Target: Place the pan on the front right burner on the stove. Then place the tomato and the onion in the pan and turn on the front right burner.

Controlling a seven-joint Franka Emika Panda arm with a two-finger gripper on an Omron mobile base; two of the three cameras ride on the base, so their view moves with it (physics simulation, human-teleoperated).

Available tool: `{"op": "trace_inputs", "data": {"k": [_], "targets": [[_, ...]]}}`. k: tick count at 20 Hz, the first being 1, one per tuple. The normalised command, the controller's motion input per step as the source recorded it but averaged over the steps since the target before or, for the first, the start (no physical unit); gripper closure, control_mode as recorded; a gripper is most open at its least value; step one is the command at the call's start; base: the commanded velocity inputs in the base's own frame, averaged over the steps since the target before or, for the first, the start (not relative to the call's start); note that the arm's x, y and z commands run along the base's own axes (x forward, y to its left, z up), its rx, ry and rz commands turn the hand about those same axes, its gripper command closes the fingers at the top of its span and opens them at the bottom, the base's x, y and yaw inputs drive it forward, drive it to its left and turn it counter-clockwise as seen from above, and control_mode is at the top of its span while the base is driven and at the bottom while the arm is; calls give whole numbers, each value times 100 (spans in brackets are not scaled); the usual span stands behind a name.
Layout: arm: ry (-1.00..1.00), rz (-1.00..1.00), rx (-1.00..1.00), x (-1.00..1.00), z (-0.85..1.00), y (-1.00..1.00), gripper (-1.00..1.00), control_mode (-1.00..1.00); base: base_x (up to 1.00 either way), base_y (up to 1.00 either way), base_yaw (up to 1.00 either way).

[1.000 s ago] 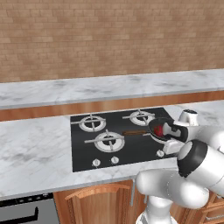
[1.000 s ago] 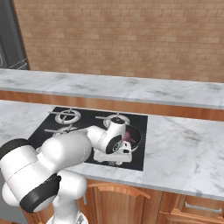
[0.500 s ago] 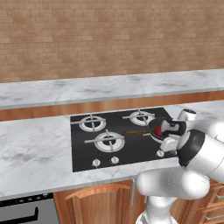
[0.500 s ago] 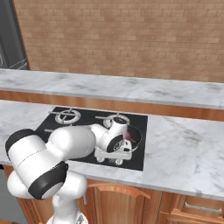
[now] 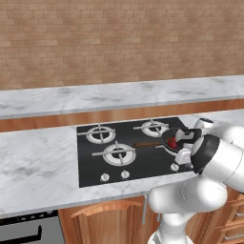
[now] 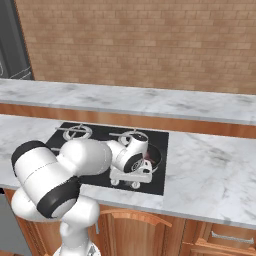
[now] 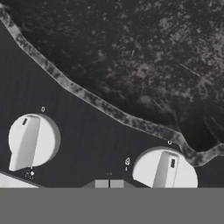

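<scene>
The black pan (image 5: 174, 137) sits on the right front of the stove (image 5: 121, 164), covering the front right burner, its brown handle (image 5: 145, 144) pointing left. The glossy red tomato (image 5: 172, 143) lies inside it. A pinkish patch of the onion (image 6: 148, 158) shows in the pan behind my hand. My gripper (image 7: 109, 183) is shut and holds nothing. It hangs low over the stove's front edge (image 5: 182, 158) (image 6: 131, 181). In the hand view the fingertips point between two white knobs (image 7: 33, 141) (image 7: 164, 170), with the pan's dark wall (image 7: 144, 52) just beyond.
Two more white knobs (image 5: 105, 177) (image 5: 125, 174) sit at the stove's front left. The large double-ring burner (image 5: 117, 153) and two rear burners (image 5: 100, 134) (image 5: 153, 127) are bare. Marble counter (image 6: 210, 175) flanks the stove; a brick wall rises behind.
My elbow has risen and the hand has shifted and turned a little over the knob row. The pan, tomato and onion have stayed put, and the gripper has stayed shut.
</scene>
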Motion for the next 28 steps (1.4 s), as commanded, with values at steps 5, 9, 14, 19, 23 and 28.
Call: {"op": "trace_inputs", "data": {"k": [5,9,14,19,23,28], "targets": [[0,0,0,-1,-14,-18,100,-100,0,0,0],[0,0,-2,-18,-9,-39,100,-100,0,0,0],[0,0,-4,-19,-9,-57,100,-100,0,0,0],[0,0,-3,-5,-5,-61,100,-100,0,0,0],[0,0,-2,0,-4,-61,100,-100,0,0,0],[0,0,0,0,-10,-62,100,-100,0,0,0]]}}
